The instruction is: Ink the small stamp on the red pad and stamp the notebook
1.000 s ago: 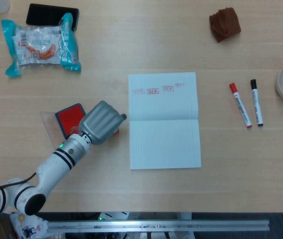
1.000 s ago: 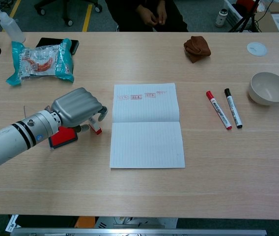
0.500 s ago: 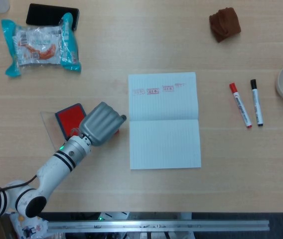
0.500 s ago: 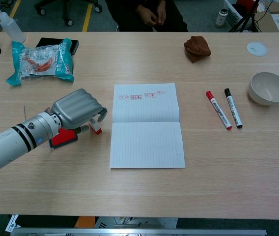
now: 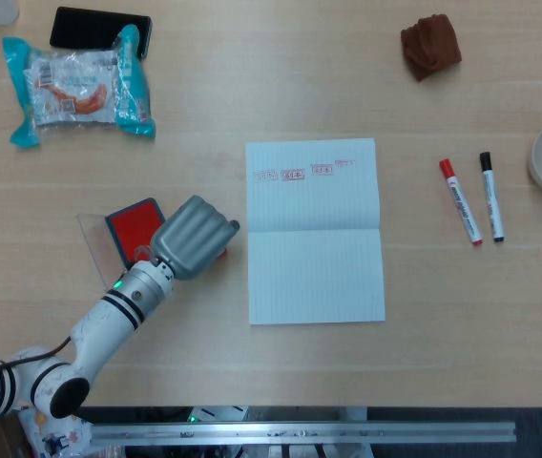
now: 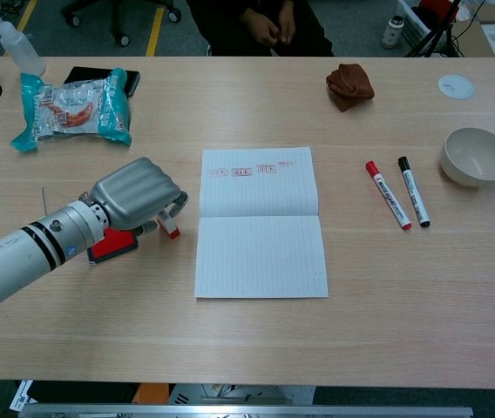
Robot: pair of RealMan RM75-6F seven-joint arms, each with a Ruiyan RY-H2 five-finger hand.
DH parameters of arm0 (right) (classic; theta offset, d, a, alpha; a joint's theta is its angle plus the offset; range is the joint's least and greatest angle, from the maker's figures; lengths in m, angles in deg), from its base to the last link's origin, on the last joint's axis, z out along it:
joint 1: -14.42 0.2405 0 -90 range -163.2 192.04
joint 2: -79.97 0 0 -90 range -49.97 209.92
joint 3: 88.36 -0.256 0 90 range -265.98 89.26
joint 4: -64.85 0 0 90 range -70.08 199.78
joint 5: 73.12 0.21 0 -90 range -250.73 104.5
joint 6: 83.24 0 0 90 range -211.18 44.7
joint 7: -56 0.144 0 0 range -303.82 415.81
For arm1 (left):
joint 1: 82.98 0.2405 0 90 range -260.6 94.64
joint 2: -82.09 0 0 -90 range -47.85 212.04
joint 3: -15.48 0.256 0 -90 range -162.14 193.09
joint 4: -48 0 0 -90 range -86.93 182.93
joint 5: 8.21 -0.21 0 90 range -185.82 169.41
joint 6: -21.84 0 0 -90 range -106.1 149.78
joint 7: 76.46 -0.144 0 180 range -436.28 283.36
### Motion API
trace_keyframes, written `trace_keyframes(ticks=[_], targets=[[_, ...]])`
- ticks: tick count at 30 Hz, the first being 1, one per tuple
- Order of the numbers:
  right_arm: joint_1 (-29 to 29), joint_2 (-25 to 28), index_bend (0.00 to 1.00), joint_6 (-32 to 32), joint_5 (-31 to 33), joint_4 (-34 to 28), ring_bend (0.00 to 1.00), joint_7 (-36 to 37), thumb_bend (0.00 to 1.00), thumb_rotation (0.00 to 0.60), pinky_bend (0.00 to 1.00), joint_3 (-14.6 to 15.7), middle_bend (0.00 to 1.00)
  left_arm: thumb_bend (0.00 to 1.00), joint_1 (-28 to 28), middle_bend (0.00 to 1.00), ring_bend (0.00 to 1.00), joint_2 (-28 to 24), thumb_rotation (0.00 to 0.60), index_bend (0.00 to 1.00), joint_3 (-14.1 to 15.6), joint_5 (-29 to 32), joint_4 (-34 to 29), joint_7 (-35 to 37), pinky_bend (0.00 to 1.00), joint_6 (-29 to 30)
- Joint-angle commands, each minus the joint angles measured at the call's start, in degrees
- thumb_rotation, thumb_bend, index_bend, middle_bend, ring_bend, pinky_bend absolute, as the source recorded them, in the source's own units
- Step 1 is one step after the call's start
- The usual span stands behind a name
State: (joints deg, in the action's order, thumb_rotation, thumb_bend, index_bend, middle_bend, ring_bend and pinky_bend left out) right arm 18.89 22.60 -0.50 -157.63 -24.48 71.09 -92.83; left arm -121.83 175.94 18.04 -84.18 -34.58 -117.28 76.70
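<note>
My left hand (image 6: 134, 196) curls around the small stamp (image 6: 170, 228), between the red pad (image 5: 134, 223) and the notebook (image 6: 260, 222). My loose grip could let it tip, smearing the print.

My hand (image 6: 137, 193) is grey; the pad (image 5: 134, 225) beside it is red. Right of the pad, the notebook (image 5: 316, 232) is white, lined, with red stamp marks. Farther right lie one red-capped marker (image 5: 460, 201) and one black-capped marker (image 5: 491, 196).
</note>
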Motion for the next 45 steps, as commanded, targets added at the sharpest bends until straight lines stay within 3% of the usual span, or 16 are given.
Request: trace_keyframes(ticks=[1,30,45], targets=[[0.0,0.0,0.40,0.0,0.0,0.0,0.32,0.0,0.29,0.600,0.38,0.0,0.39,0.25,0.1,1.00,1.00,0.1,0.600,0.51,0.1,-0.2,0.3,0.1,1.00,0.2],[-0.2,0.0,0.40,0.2,0.2,0.2,0.32,0.6,0.29,0.600,0.38,-0.2,0.39,0.25,0.8,1.00,1.00,0.3,0.600,0.57,0.0,-3.2,1.5,2.7,1.00,1.1],[0.1,0.0,0.40,0.1,-0.2,0.2,0.32,1.0,0.29,0.600,0.38,-0.3,0.39,0.25,2.2,1.00,1.00,-5.4,0.600,0.58,-1.3,-4.3,-0.8,3.6,1.00,4.8]])
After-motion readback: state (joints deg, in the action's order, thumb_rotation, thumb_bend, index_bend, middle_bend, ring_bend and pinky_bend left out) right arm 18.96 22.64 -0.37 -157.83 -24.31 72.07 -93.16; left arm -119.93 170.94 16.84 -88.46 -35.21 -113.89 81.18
